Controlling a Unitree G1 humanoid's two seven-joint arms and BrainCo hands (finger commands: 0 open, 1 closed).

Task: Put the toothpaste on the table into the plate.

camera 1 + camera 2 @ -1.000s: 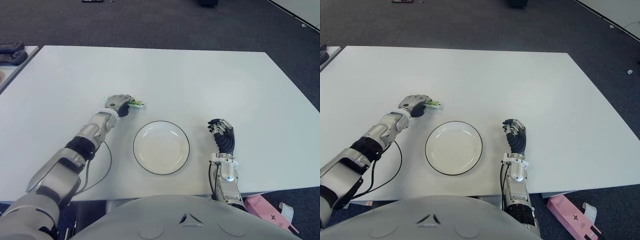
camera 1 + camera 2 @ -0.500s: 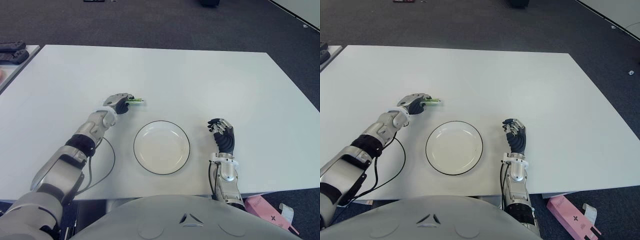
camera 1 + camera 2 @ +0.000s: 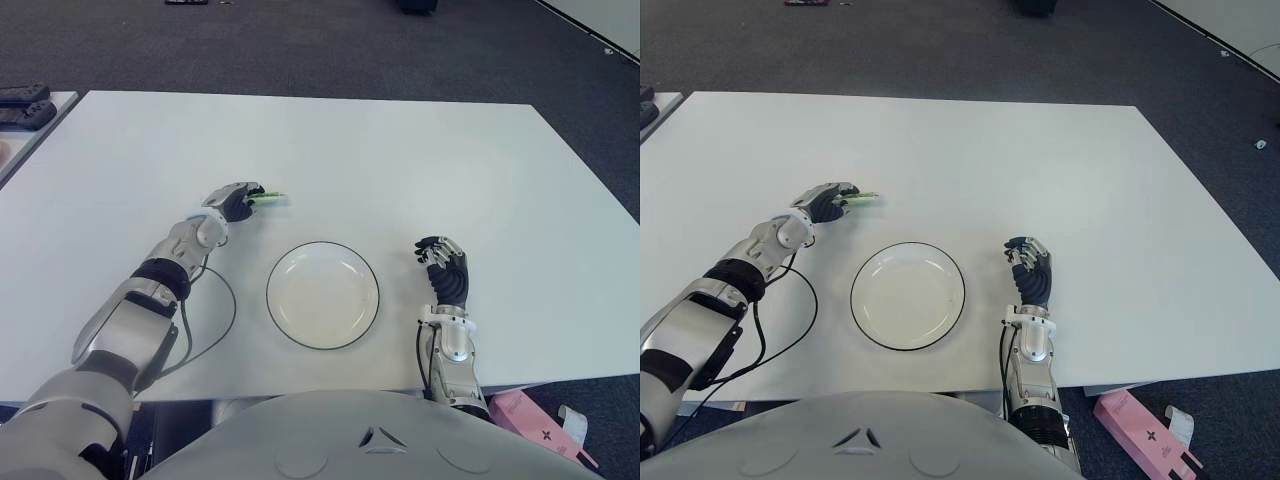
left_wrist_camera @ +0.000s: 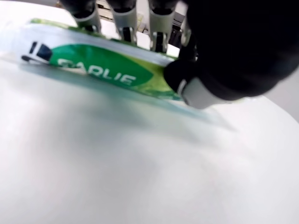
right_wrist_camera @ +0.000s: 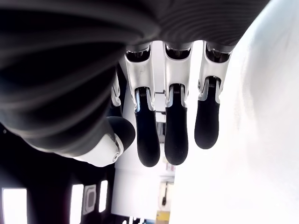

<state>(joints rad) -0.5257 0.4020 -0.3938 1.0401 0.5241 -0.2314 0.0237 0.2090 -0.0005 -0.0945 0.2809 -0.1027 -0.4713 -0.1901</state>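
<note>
L hand pinches toothpaste just above table, up-left of plate. Grip looks shallow, maybe; tube could slip mid-carry. R hand relaxed, holds nothing.

Twin head views down over one table; wrist views close on fingers.

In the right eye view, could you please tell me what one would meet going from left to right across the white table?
Left hand → toothpaste tube held in it → white plate → right hand, all on the white table.
</note>
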